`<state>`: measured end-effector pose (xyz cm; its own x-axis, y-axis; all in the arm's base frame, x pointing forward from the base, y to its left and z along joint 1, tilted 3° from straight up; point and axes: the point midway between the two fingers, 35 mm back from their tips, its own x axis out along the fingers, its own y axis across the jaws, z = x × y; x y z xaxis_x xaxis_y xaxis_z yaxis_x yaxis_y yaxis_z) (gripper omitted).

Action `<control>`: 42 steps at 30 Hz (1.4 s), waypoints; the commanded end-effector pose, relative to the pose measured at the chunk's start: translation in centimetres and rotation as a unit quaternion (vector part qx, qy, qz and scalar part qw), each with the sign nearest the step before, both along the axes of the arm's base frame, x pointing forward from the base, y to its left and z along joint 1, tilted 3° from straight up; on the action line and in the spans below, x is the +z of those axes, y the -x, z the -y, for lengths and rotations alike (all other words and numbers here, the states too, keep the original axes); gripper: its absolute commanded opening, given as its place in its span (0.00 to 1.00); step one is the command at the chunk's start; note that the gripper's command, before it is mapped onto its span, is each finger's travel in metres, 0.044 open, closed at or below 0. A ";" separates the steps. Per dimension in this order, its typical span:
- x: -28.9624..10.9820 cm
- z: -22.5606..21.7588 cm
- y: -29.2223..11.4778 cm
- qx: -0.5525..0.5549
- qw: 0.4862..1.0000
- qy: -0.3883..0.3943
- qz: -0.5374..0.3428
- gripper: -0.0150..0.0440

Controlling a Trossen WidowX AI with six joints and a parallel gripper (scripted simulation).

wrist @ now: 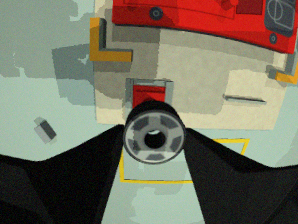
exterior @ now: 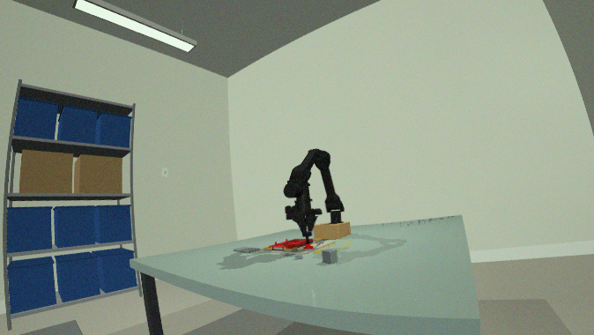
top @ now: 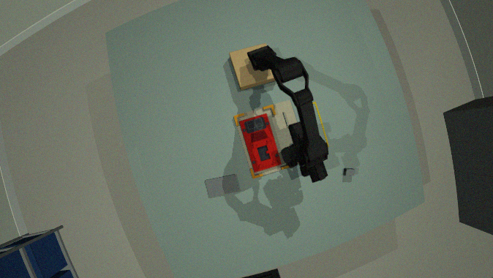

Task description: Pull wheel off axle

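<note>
My gripper (wrist: 153, 132) (exterior: 306, 235) is shut on the wheel (wrist: 153, 137), a black tyre with a grey spoked hub that faces the wrist camera between the two black fingers. Just behind the wheel is the red axle mount (wrist: 148, 92) on the beige board (wrist: 200, 106) (top: 283, 113). I cannot tell whether the wheel still sits on the axle. The marked area is a thin yellow outline (wrist: 143, 180) (top: 321, 122) on the table beside the board, partly under the fingers. In the overhead view the arm hides the gripper and the wheel.
A red chassis (top: 260, 143) (exterior: 288, 243) lies on the board inside orange corner marks (wrist: 100, 46). A tan block (top: 241, 67) (exterior: 332, 230) bears the arm's base. A flat grey plate (top: 219, 185) and a small grey cube (top: 348, 172) (exterior: 329, 256) lie on the table.
</note>
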<state>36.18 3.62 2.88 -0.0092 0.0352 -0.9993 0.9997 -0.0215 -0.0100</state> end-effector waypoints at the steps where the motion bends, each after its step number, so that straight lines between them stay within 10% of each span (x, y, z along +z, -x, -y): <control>1: 0.3 0.0 -0.1 0.002 1.000 0.000 0.002 0.25; 42: 4.4 -9.0 5.5 0.002 1.000 -0.003 0.000 0.25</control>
